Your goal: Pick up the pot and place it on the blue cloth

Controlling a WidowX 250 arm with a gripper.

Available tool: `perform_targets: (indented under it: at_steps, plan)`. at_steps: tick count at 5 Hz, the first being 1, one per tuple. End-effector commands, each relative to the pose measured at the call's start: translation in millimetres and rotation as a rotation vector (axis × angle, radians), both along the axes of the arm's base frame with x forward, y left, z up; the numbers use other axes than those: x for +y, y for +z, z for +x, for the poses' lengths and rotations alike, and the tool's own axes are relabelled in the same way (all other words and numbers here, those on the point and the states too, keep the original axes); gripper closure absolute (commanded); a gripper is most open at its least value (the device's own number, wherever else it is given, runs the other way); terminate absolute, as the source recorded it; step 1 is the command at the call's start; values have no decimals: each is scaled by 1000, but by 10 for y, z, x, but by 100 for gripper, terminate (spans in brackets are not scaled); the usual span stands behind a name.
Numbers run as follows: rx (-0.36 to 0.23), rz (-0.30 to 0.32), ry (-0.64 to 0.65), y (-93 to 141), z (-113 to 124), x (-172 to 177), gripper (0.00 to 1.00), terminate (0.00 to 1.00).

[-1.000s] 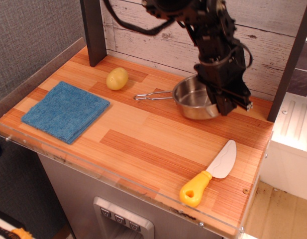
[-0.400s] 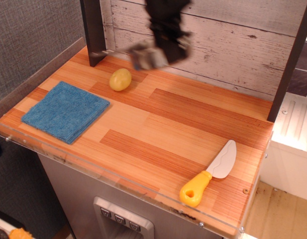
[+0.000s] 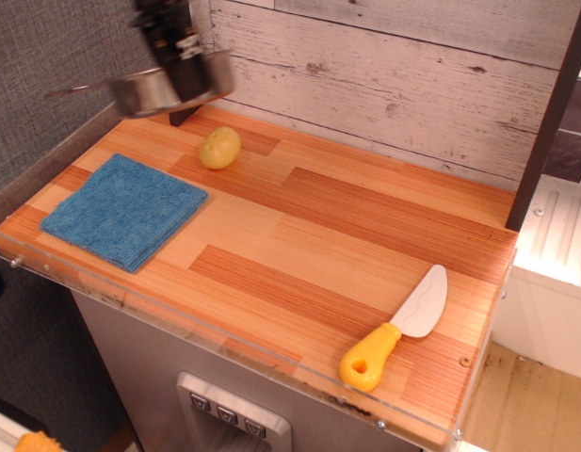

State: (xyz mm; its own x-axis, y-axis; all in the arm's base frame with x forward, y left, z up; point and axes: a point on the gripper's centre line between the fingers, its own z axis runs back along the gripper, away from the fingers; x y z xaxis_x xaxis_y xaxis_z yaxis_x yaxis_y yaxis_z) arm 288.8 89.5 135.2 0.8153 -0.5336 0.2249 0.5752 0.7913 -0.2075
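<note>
The pot (image 3: 163, 89) is a shiny steel pan, blurred by motion, held in the air at the top left above the table's back left corner. Its thin wire handle (image 3: 78, 91) points left. My gripper (image 3: 182, 58) is shut on the pot's rim, coming down from the top edge of the view. The blue cloth (image 3: 123, 208) lies flat and folded at the front left of the wooden table, below and in front of the pot, with nothing on it.
A yellow potato (image 3: 220, 147) lies behind the cloth's right corner. A knife with a yellow handle (image 3: 396, 330) lies at the front right. A dark post (image 3: 177, 113) stands at the back left. A clear rim edges the table (image 3: 346, 235).
The pot was lifted from the back right of the table and carried left through the air to above the back left corner. The potato, cloth and knife have not moved.
</note>
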Motion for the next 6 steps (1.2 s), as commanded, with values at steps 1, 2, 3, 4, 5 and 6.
perform_targets:
  at_steps: [1, 2, 3, 4, 5, 6]
  plan:
    - [-9, 95, 13, -265, -247, 479, 100, 0]
    - [8, 122, 3, -428, -235, 551, 100, 0]
    - [37, 135, -10, -505, -235, 583, 100, 0]
    - [64, 132, -19, -590, -234, 564, 100, 0]
    - [70, 136, -41, -634, -208, 482, 100, 0]
    - [76, 146, -42, -635, -215, 456, 0, 0]
